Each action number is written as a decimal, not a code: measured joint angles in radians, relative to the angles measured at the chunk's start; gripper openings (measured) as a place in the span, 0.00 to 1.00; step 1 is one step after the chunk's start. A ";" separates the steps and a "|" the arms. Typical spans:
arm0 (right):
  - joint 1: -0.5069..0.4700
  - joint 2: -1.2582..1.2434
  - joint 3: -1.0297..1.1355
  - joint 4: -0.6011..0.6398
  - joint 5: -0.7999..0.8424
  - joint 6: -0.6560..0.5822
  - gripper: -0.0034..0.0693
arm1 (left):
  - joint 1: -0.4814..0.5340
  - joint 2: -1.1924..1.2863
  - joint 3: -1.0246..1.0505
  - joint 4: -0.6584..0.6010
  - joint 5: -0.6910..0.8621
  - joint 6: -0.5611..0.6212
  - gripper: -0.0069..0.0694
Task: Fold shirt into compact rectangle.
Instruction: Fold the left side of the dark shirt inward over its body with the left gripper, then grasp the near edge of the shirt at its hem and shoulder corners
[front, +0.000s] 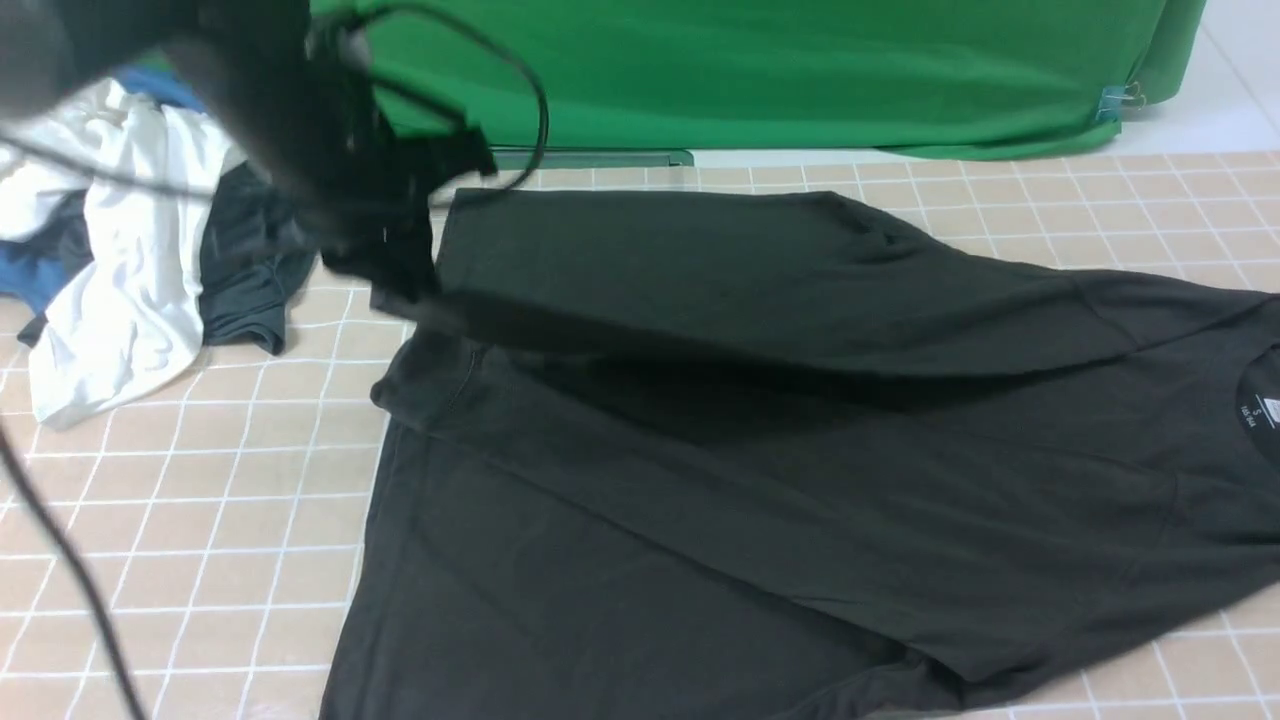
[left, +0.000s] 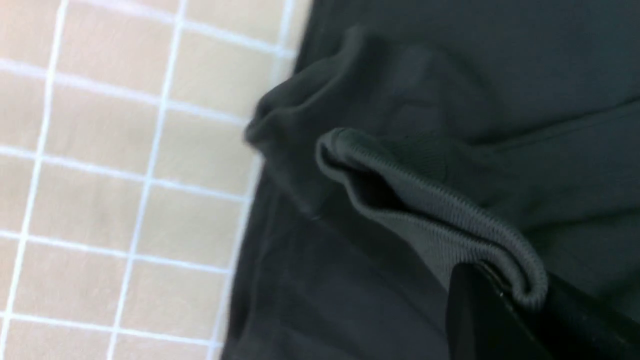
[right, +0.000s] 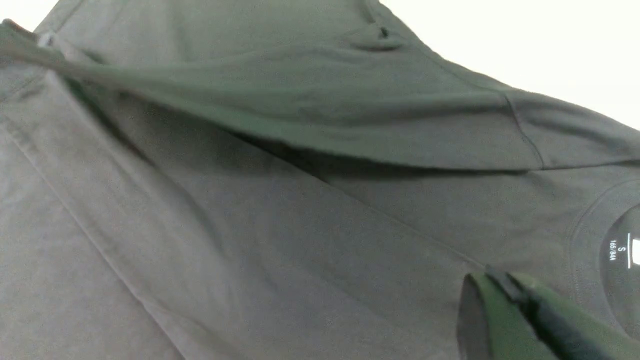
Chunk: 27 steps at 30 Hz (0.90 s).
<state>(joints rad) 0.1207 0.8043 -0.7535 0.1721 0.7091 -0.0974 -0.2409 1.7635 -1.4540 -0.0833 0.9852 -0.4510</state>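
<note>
The black shirt (front: 750, 480) lies spread over the checked table, neck and white neck label (front: 1262, 412) at the far right. Its chest print does not show. My left gripper (front: 400, 290) is at the shirt's left end, shut on the ribbed cuff of a sleeve. It holds the far sleeve's end lifted off the table, so the sleeve hangs over the body of the shirt. The right gripper (right: 492, 275) appears only in the right wrist view. It hovers over the shirt (right: 250, 225) near the collar label (right: 622, 250), fingers together, holding nothing.
A heap of clothes lies at the back left: a white garment (front: 120, 250), a dark grey garment (front: 245, 270) and a blue piece (front: 30, 275). A green cloth (front: 750, 70) hangs behind the table. A black cable (front: 60, 560) runs down the left side.
</note>
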 joint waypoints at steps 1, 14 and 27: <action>0.000 0.000 0.000 0.000 0.000 0.000 0.09 | -0.001 -0.007 0.044 0.005 -0.027 -0.005 0.11; 0.000 0.009 0.000 0.000 0.033 -0.004 0.09 | -0.001 -0.010 0.400 0.052 -0.379 -0.026 0.14; 0.000 0.094 0.000 -0.001 0.093 -0.056 0.09 | -0.001 -0.034 0.185 0.017 0.089 0.057 0.71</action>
<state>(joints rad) 0.1207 0.8983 -0.7535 0.1711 0.8018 -0.1536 -0.2422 1.7292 -1.2689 -0.0663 1.0743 -0.3943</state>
